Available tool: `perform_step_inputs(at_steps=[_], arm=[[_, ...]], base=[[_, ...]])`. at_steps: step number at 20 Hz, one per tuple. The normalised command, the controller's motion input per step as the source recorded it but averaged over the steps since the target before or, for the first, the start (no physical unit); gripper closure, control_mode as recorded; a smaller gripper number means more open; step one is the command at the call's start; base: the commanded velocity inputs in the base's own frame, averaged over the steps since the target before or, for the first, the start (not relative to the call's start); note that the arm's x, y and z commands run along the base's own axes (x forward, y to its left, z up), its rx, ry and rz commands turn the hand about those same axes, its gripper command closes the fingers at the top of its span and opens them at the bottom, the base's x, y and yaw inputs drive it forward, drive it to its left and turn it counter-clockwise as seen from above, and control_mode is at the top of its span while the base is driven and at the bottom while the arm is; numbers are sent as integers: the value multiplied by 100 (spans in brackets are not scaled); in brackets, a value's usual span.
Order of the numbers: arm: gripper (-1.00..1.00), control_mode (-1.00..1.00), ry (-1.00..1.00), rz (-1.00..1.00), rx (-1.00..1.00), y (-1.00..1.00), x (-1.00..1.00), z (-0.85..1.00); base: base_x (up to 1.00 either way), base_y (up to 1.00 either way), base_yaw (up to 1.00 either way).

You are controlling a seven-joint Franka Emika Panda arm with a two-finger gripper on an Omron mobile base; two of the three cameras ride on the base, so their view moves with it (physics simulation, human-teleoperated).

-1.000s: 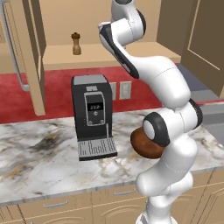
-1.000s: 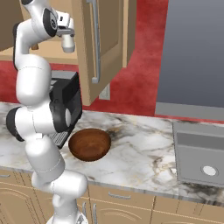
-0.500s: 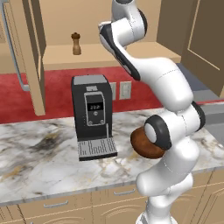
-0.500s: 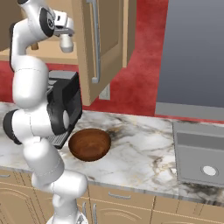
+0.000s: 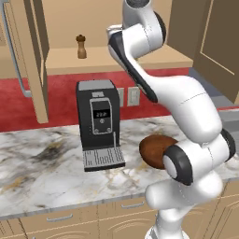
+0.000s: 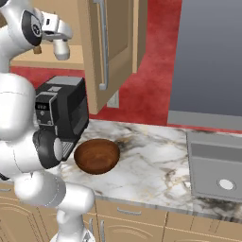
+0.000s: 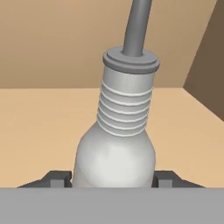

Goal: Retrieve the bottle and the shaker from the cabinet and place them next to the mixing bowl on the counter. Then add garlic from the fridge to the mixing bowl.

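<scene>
White-grey and round, the bottle (image 7: pixel 116 148) sits between the two dark fingertips (image 7: pixel 57 178) of the pincer (image 7: pixel 113 179). They press on both its sides, so the pincer is closed on the bottle. Its ribbed neck and thin spout lean a little to one side. The tan shelf (image 7: pixel 39 127) of the cabinet (image 5: pixel 32 56) shows behind it.

From the right base view, the pincer (image 6: pixel 61 45) is up by the shelf, above the black coffee machine (image 5: pixel 98 123). The brown shaker (image 5: pixel 81 46) stands on the shelf too, higher than the coffee machine. The mixing bowl (image 6: pixel 97 156) rests on the marble counter (image 5: pixel 42 172), just beside the coffee machine.
</scene>
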Motion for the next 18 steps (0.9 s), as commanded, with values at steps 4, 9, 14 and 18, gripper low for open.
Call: perform_step_inputs(at_steps=[4,9,14,18], arm=[[100,-100,-8,0,0,0,-87,-19],[100,-100,0,0,0,-3,-64,-61],[100,-100,0,1,0,-9,-58,-69],[100,-100,0,-20,0,0,-31,-57]], base=[[0,0,0],[0,0,0],[0,0,0],[0,0,0]])
